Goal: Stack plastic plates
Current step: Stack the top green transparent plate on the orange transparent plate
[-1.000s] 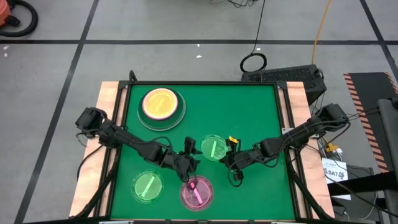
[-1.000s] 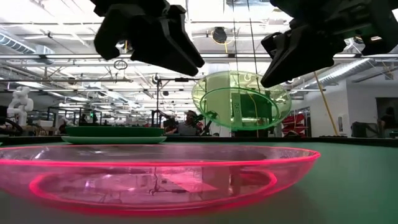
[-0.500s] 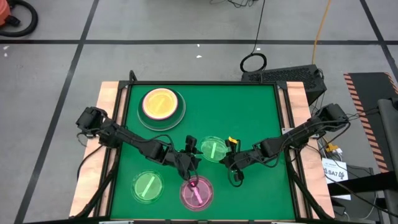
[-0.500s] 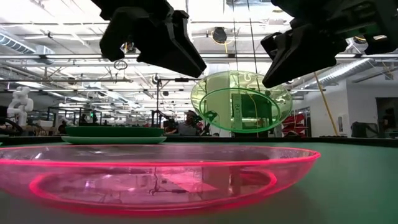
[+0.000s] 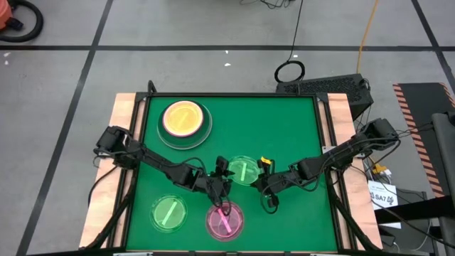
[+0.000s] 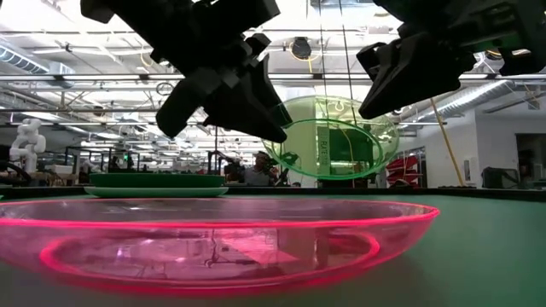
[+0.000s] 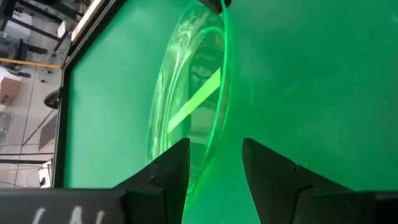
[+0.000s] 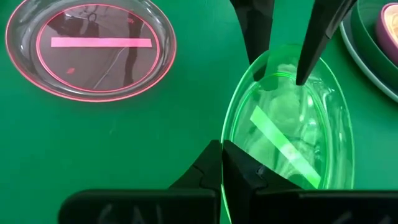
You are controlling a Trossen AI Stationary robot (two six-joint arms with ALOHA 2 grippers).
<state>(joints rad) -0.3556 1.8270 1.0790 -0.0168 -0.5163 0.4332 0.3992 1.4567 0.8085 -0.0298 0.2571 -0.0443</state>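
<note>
A small see-through green plate (image 5: 243, 171) with a pale stripe hangs tilted above the table's middle, between my two grippers. My right gripper (image 8: 222, 163) is shut on it from the table's right. My left gripper (image 7: 214, 163) is open at the plate's opposite, left edge, one finger on each side of the rim (image 7: 210, 149). A see-through pink plate (image 5: 225, 220) lies flat on the green mat near the front edge, below and in front of the held plate. Another see-through green plate (image 5: 168, 212) lies flat at the front left. My right gripper pinches the green plate's right rim (image 8: 231, 144) between its two fingers, coming from the table's right and slanting down. The plate is lifted clear of the mat and tilted (image 6: 328, 141). My left gripper's fingers (image 8: 303, 65) straddle the left rim; I cannot tell whether they touch it.
At the back left stands a stack (image 5: 185, 121) with an amber plate on top of a pink one, on a wide dark-green plate. A raised black border (image 5: 126, 114) frames the green mat. Bare mat lies at the back right and front right.
My left gripper has come down and tipped its fingers toward the green plate's left rim, moving slightly toward the table's right. The plate and my right gripper have kept still.
</note>
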